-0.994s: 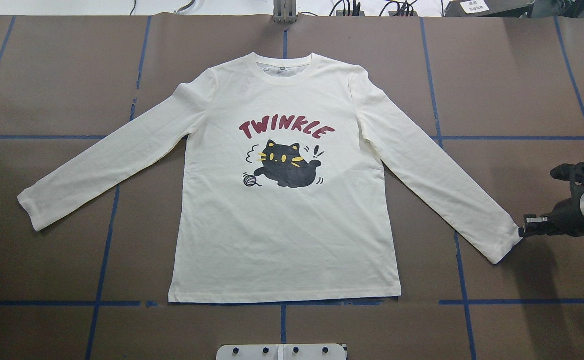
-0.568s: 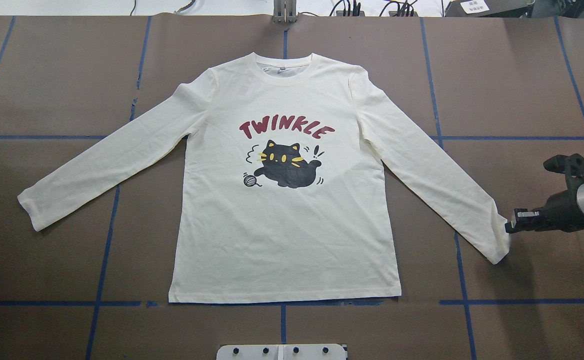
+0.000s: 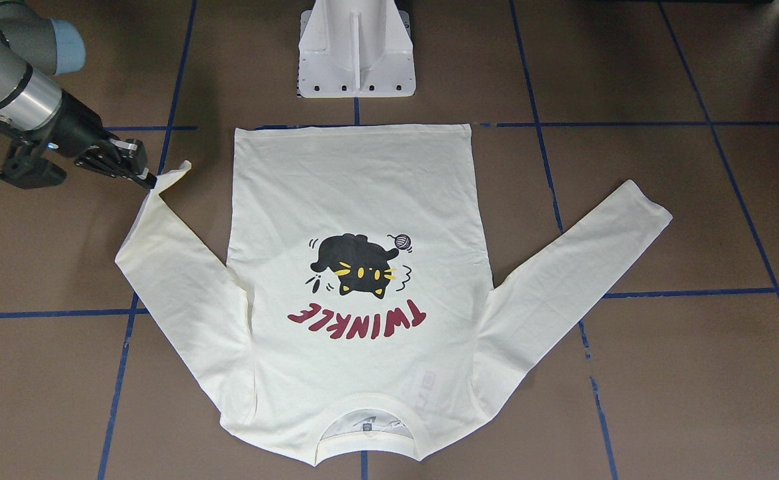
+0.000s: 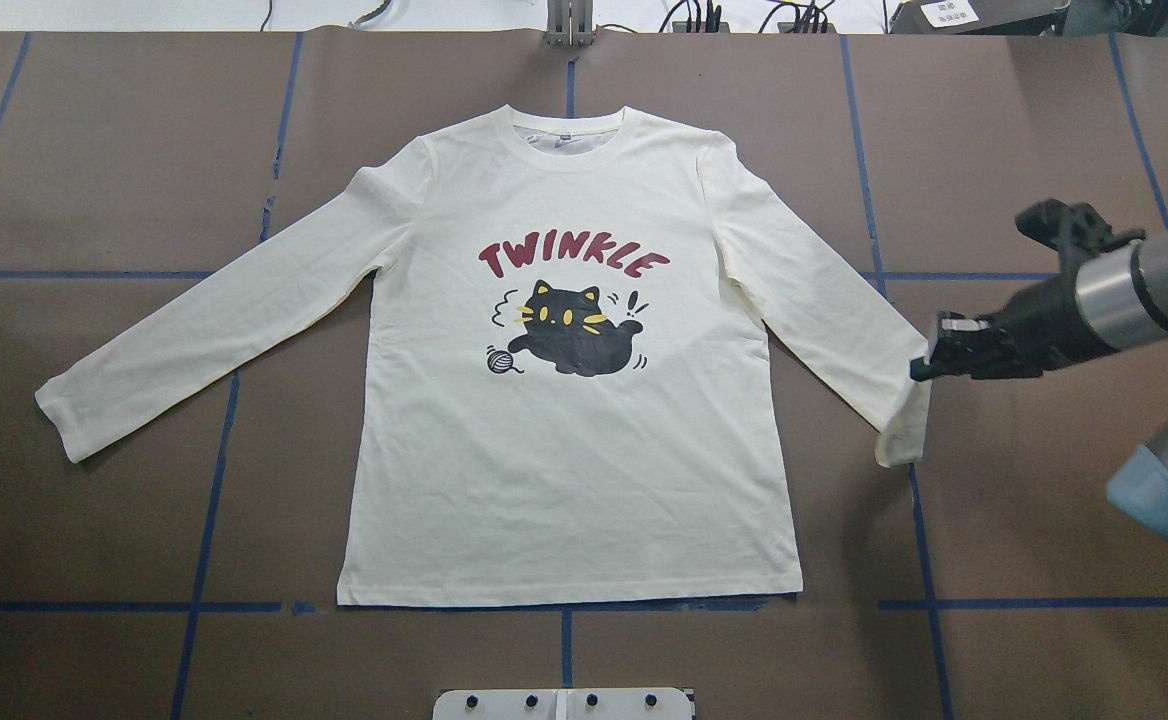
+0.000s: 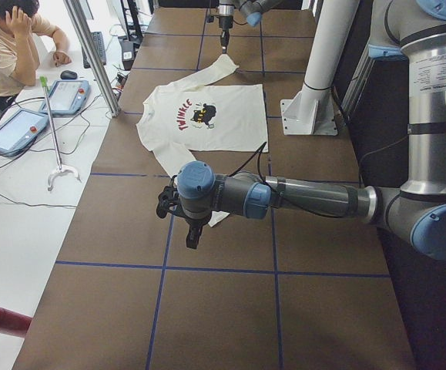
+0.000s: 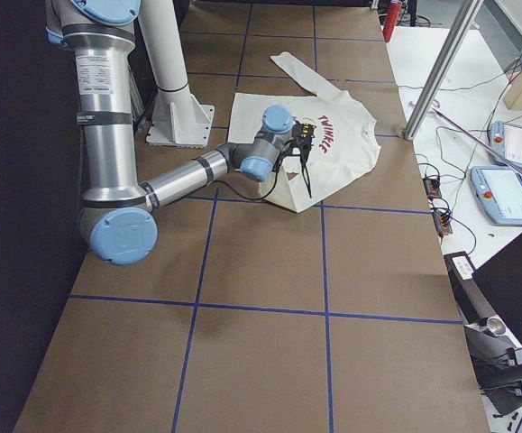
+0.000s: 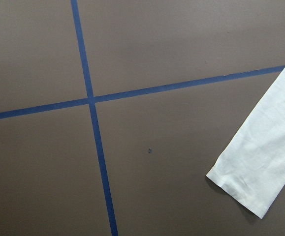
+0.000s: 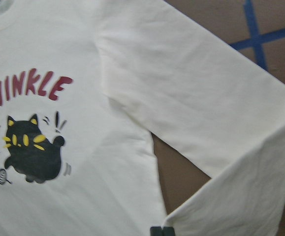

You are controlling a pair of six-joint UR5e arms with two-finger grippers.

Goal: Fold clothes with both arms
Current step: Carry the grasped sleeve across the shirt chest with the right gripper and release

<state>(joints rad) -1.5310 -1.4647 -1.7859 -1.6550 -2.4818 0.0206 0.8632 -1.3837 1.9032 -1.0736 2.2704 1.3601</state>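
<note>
With right gripper (image 4: 919,368) clamped on cuff (image 4: 902,437) and left gripper (image 5: 192,243) empty but impossible to read as open or closed, best to sweep sleeve (image 4: 814,290) low and flat across shirt (image 4: 564,480).

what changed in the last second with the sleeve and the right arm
The right gripper, pinching the cuff of the T-shirt, rose and carried it inward toward the shirt's body and away from the robot, so the sleeve end now hangs lifted. The shirt's body and the other sleeve stayed flat in place.
</note>
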